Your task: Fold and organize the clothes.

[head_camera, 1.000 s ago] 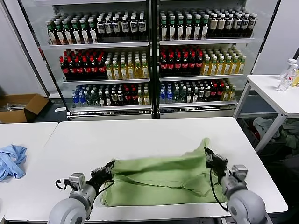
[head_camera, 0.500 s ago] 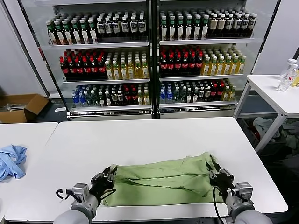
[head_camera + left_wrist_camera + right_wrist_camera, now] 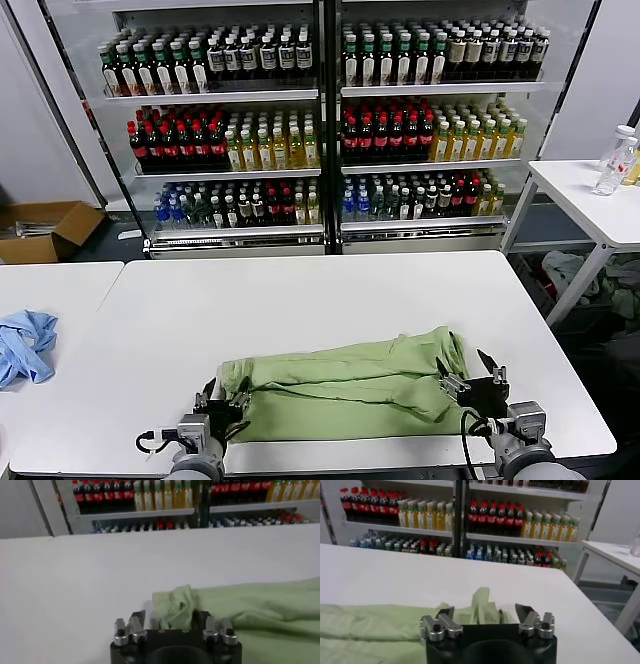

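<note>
The light green short-sleeved polo shirt of soft fabric point(image 3: 345, 388) lies as a long, narrow band across the near part of the white table point(image 3: 300, 300), its far layer doubled toward the robot, so the lengthwise fold appears to be the step in hand and looks roughly laid down. The left gripper point(image 3: 222, 398) sits low at the shirt's left end, close to the table's near edge; in the left wrist view a bunched corner of green cloth point(image 3: 175, 607) stands up between its fingers, though whether they pinch it or merely flank it cannot be told. The right gripper point(image 3: 470, 370) is at the shirt's right end with its fingers point(image 3: 524, 611) spread apart and nothing between them, the cloth lying just beyond the tips. The next move probably calls for fresh grasps at the band's ends, so one end can be carried over the other to shorten it. Soft fabric may slide or bunch, so both layers need catching together. A crumpled light blue garment point(image 3: 25, 345) lies well apart on the neighbouring table.
</note>
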